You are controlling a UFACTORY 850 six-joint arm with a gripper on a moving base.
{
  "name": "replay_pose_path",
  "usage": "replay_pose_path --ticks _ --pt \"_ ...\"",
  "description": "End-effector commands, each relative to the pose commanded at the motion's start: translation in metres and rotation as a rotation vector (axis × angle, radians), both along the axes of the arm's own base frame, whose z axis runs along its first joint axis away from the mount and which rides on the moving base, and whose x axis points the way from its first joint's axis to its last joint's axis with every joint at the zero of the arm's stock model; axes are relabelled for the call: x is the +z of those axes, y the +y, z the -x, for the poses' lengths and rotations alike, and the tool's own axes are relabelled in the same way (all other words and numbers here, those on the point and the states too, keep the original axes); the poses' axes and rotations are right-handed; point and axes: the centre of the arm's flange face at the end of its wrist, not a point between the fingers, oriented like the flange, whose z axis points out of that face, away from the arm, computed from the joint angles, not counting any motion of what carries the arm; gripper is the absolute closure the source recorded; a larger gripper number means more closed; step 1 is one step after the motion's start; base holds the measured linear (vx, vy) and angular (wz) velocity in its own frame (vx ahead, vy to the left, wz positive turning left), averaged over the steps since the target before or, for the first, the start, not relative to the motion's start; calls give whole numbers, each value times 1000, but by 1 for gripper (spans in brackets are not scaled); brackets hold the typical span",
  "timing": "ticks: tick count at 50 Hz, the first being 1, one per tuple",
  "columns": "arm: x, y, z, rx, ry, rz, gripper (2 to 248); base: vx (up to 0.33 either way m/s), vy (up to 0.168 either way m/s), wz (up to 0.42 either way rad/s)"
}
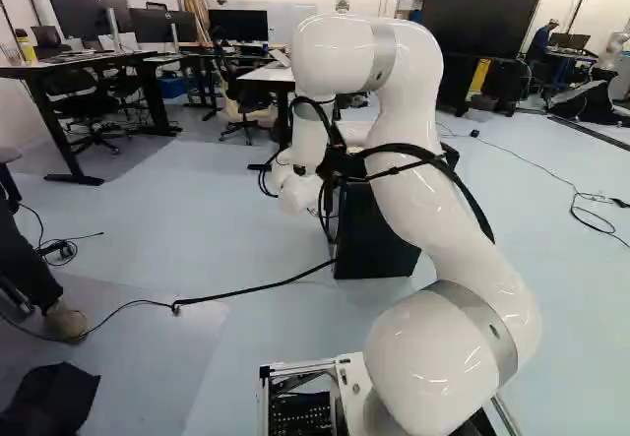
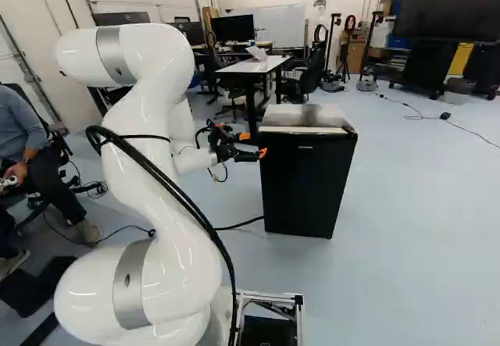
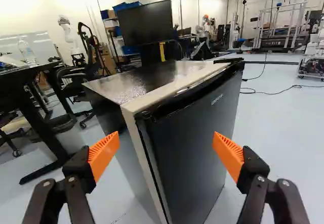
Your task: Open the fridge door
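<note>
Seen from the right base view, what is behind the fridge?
Beyond the fridge stand a white-topped table and a black office chair. The fridge hides the floor directly behind it.

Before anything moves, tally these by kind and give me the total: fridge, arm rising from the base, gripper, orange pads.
Fridge: 1
Arm rising from the base: 1
Gripper: 1
Orange pads: 2
Total: 5
</note>
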Motion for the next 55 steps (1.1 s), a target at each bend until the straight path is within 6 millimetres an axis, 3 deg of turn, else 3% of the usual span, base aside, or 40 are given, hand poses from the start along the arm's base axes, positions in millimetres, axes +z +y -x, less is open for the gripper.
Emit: replay_pose_path --ticks 28,55 --pt "-1 -2 -13 -12 -15 -5 3 0 0 0" --pt "-2 -18 -20 -45 -22 -6 3 0 0 0"
